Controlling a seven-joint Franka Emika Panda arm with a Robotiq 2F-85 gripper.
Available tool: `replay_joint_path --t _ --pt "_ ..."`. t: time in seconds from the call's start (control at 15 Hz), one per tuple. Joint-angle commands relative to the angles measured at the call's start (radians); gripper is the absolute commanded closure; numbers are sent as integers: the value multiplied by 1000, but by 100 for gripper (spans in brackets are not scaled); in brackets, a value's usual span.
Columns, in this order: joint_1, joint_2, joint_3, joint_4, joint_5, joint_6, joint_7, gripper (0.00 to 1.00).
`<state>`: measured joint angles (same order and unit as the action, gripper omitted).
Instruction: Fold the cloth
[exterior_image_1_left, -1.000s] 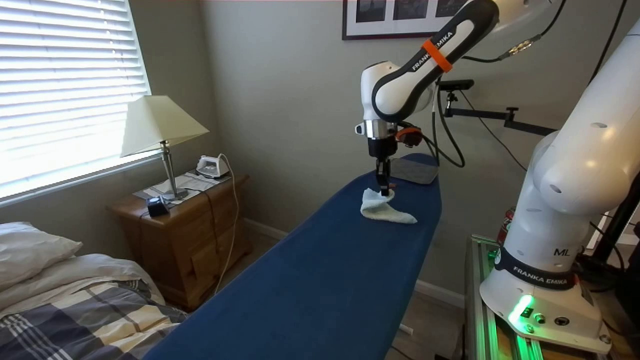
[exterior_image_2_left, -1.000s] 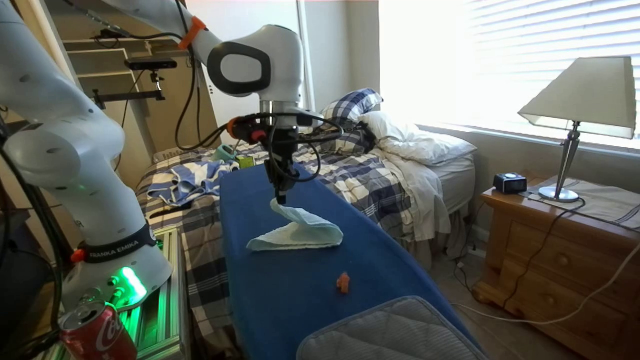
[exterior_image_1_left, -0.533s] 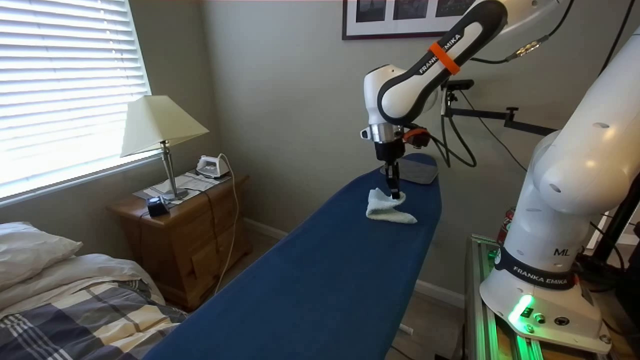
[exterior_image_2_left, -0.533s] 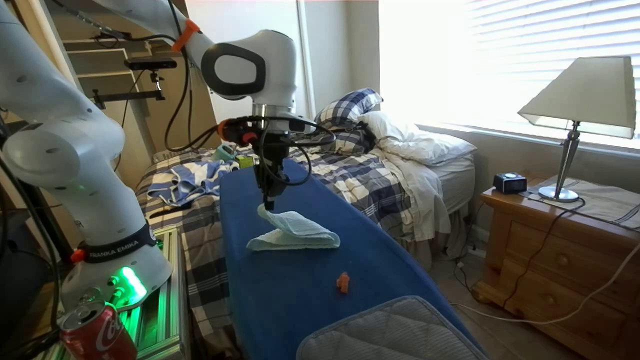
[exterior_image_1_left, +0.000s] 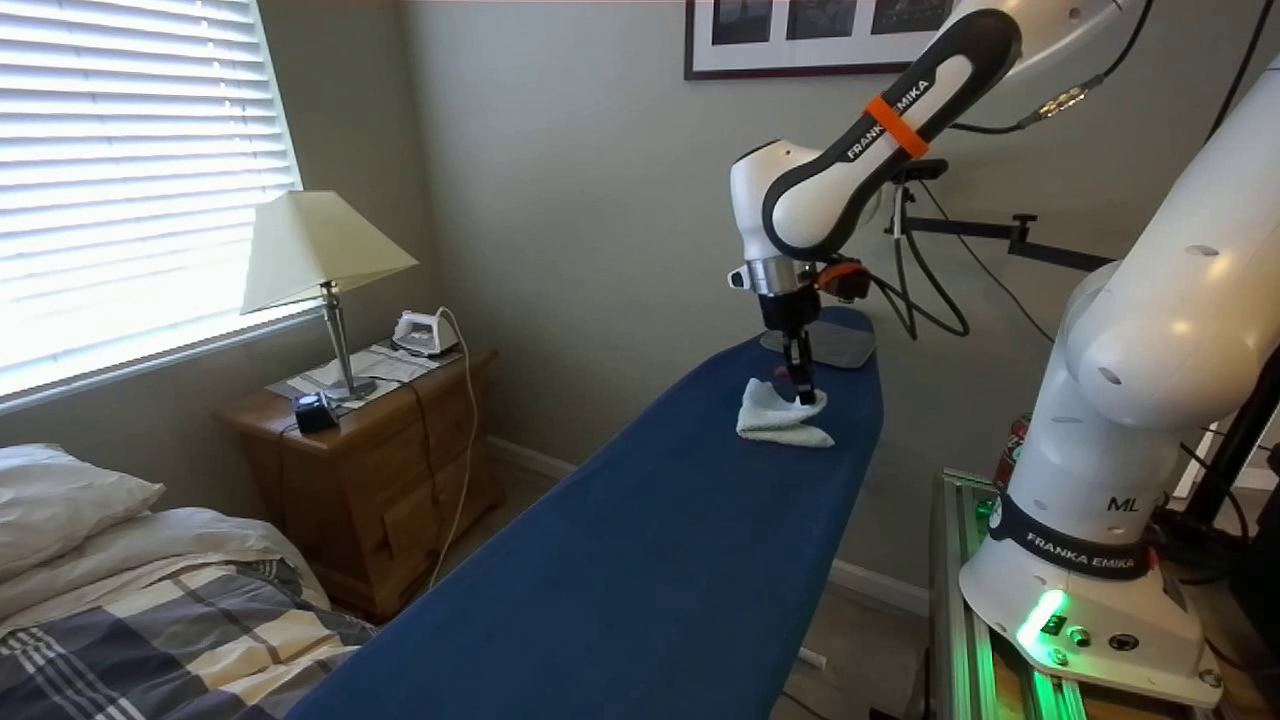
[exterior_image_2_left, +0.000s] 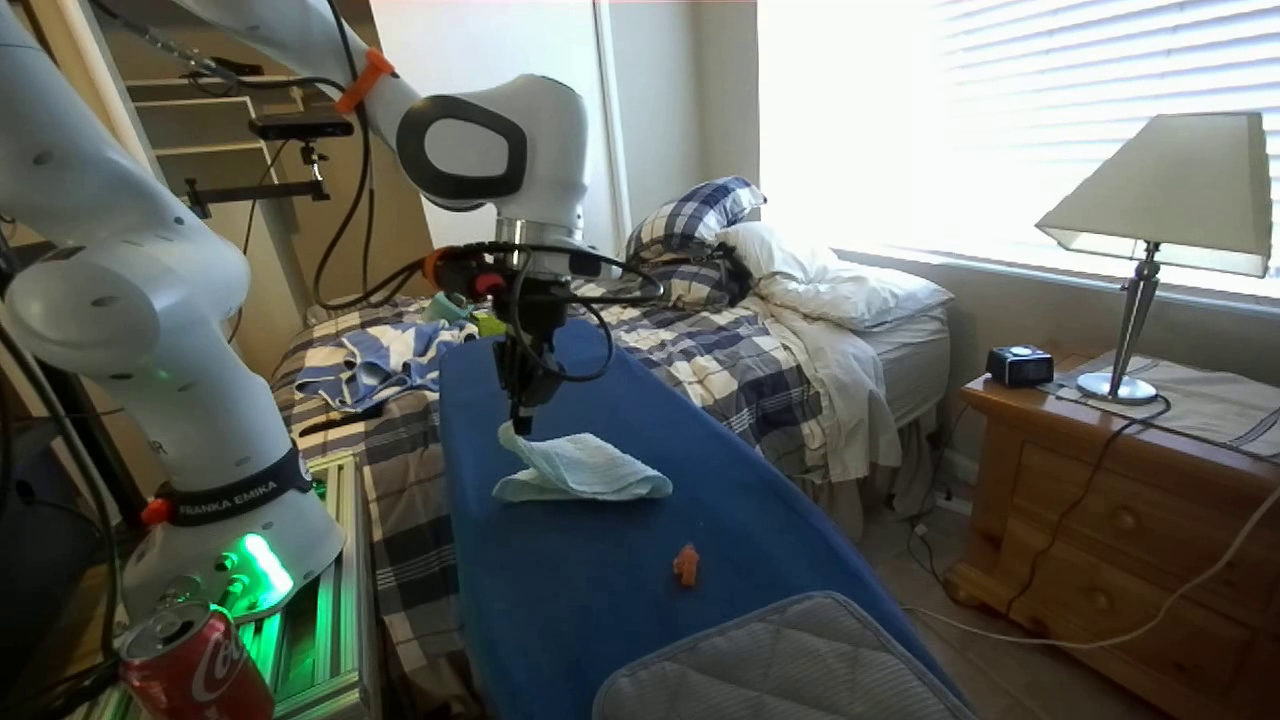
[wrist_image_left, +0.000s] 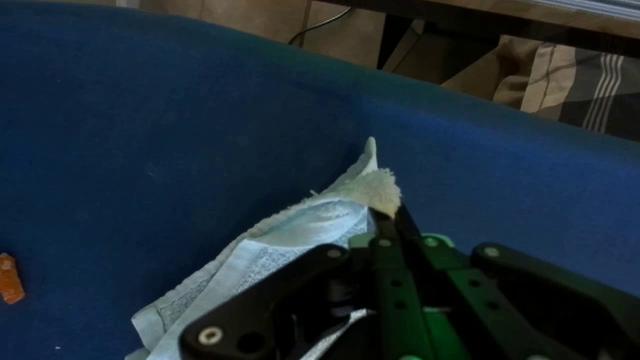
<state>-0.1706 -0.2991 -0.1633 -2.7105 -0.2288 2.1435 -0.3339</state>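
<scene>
The small white cloth (exterior_image_1_left: 766, 414) lies partly doubled over on the blue ironing board, with one corner raised. In an exterior view the cloth (exterior_image_2_left: 595, 470) shows a lower layer flat on the board and an upper layer lifted towards the fingers. My gripper (exterior_image_1_left: 806, 398) points down over the cloth, and it also shows low over the board in an exterior view (exterior_image_2_left: 521, 426). In the wrist view the gripper (wrist_image_left: 392, 216) is shut on a corner of the cloth (wrist_image_left: 300, 225). The fingers and linkage hide part of the cloth there.
The blue ironing board (exterior_image_1_left: 640, 560) carries a small orange object (exterior_image_2_left: 685, 566) and a grey quilted pad (exterior_image_2_left: 790, 660) near the cloth. A nightstand (exterior_image_1_left: 340, 480) with a lamp (exterior_image_1_left: 325, 250) and an iron (exterior_image_1_left: 425, 333) stands beside it. A red can (exterior_image_2_left: 195, 665) stands by the robot base.
My gripper has moved towards the robot base side and lower, carrying the cloth's corner. The upper layer now lies further over the lower layer. The gripper has stayed shut on the corner.
</scene>
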Motion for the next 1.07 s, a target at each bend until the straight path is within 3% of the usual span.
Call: replay_joint_path --t 0.0,0.07,0.73,1.0 --pt "-4 -21 -10 -16 -23 -17 10 72" --pt "-4 -22 -10 -17 -22 -15 12 71" --pt "12 -114 -12 10 20 -62 -8 3" --pt "16 -218 -7 45 12 -114 -4 0"
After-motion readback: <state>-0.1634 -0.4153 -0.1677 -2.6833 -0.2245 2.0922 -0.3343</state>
